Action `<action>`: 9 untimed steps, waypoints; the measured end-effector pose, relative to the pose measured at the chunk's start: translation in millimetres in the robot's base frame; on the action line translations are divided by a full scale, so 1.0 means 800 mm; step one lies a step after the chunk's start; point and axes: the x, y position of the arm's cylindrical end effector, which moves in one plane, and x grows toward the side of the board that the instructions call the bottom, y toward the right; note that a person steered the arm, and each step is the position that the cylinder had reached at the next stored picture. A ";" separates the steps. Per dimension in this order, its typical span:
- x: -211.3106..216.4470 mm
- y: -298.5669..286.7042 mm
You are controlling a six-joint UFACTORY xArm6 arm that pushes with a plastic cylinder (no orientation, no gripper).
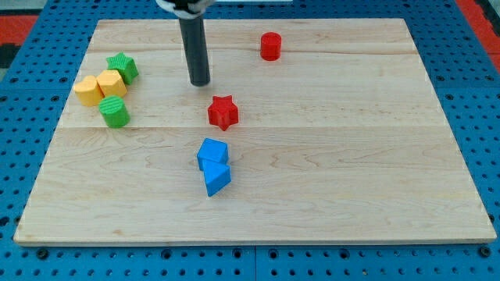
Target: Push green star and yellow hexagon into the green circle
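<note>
Landmark: the red star-shaped block [223, 112], near the middle of the pale wooden board [351, 172]; every place below is given relative to it.
Blue blocks: two blue blocks are seen toward the view's bottom from the red star, slightly to its left. The lower one [216, 179] looks wedge-like, the upper one [212, 152] blocky; they touch each other. Both lie apart from the star.
Green cylinder: a round green block with a ribbed top [115, 112] is placed well to the view's left of the star, level with it.
Yellow blocks: two yellow blocks, an outer heart-like one [89, 90] and an inner hexagon [112, 83], are found left of the star and a little higher. They touch each other, and the green cylinder sits just beneath them.
Green star: the green star-shaped block [123, 67] is noted up-left of the red star, touching the inner yellow block.
My tip: the dark rod's lower end [200, 81] rests on the board just up-left of the red star, with a small gap, well right of the green and yellow cluster.
Pincer: none is fitted; only the plain rod is seen, so no open or closed state applies.
Red cylinder: a small red round block [270, 46] stands up-right of the star, near the board's far edge.
Surround: blue perforated table [476, 94] is seen around the board.
</note>
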 end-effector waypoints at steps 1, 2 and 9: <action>-0.050 -0.062; -0.061 -0.149; 0.087 -0.133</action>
